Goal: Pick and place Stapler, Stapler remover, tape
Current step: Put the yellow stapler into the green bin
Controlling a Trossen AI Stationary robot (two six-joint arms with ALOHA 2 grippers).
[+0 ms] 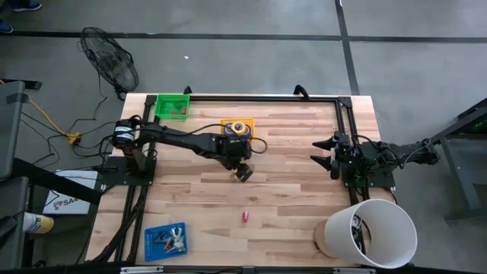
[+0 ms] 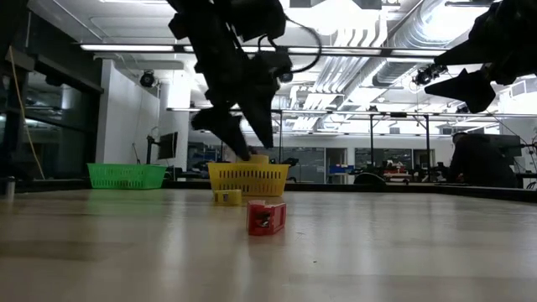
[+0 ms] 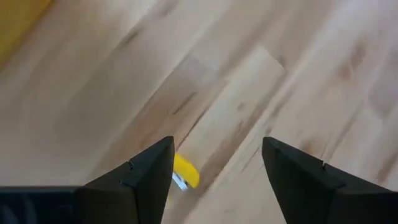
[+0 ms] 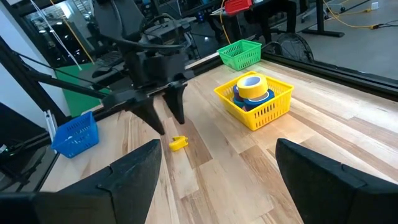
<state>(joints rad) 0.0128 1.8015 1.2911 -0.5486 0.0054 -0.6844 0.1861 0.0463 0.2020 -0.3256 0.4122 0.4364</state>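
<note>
Small yellow piece (image 4: 178, 143) lies on the table (image 1: 289, 190), just beside the yellow basket (image 4: 268, 107), directly under the left gripper (image 4: 166, 118); what it is exactly can't be told. Left jaws spread, hovering above it, holding nothing. Yellow basket holds tape rolls (image 4: 252, 87), yellow on top of blue. Small red piece (image 2: 266, 217) sits alone nearer the table's front. Green basket (image 1: 173, 105) at the far left corner, blue basket (image 1: 165, 240) at the near left. Right gripper (image 1: 329, 154) waits at the right side, jaws spread, empty.
</note>
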